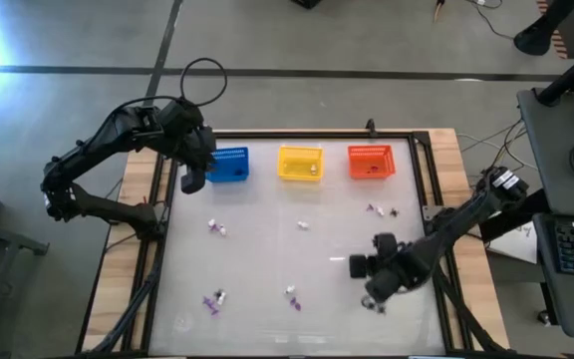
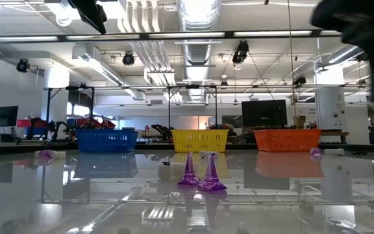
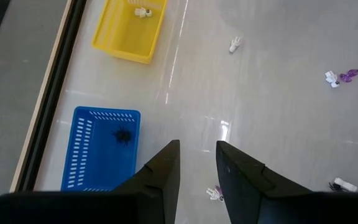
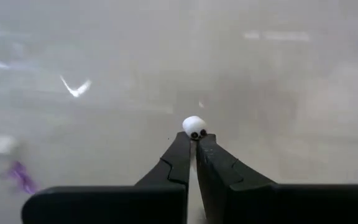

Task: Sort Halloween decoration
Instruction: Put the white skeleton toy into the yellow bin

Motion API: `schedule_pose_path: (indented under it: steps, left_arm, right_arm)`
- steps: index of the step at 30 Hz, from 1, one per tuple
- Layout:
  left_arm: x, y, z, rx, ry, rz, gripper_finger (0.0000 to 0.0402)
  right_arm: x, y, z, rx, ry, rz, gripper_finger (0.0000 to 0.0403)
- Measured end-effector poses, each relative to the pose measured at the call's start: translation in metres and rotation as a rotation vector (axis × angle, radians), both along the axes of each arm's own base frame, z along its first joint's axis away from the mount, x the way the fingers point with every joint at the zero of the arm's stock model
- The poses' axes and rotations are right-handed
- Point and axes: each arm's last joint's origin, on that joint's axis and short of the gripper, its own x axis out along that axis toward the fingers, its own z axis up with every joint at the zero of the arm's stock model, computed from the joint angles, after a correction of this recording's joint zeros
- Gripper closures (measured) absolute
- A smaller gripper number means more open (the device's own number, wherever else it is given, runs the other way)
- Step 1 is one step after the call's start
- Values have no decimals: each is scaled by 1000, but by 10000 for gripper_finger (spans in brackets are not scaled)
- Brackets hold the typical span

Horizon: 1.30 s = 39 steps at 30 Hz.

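- Low over the table's near right part, the right gripper (image 4: 193, 142) is clamped on a tiny white trinket (image 4: 194, 126); only its wrist view shows the grip.
- Open white tabletop (image 1: 267, 259) lies mid-table, with the Halloween decoration scattered on it: purple cones (image 2: 200, 174) near the front edge, other pieces (image 1: 217, 228) spread about.
- Blue basket (image 1: 229, 165), yellow basket (image 1: 300, 163) and orange-red basket (image 1: 371, 162) line the far edge.
- The left gripper (image 3: 197, 155) hangs beside the blue basket, jaws apart, empty; its view shows a black spider (image 3: 123, 135) inside.
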Motion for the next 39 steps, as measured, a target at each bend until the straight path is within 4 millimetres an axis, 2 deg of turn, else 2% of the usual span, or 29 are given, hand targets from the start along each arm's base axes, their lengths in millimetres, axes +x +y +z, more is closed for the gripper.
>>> schedule_pose_path:
  steps: [6,12,18,24,28,34,39]
  left_arm:
    - [1,1,1,8,-8,3,316]
    - [3,2,-1,8,-3,9,316]
    - [10,5,-5,-3,15,14,316]
    - [18,9,-10,-14,40,14,316]
    - [20,11,-12,-15,48,23,316]
    - [19,14,-12,40,77,114,316]
    - [18,13,-12,33,79,139,316]
  right_arm:
    - [15,-51,23,-94,-61,74,392]
    - [25,-116,39,-188,-67,154,392]
    - [41,-175,49,-249,-174,257,391]
    - [54,-226,45,-280,-260,333,391]
    - [62,-253,33,-274,-297,367,391]
    - [80,-283,10,-265,-382,414,391]
    - [93,-301,2,-291,-357,449,391]
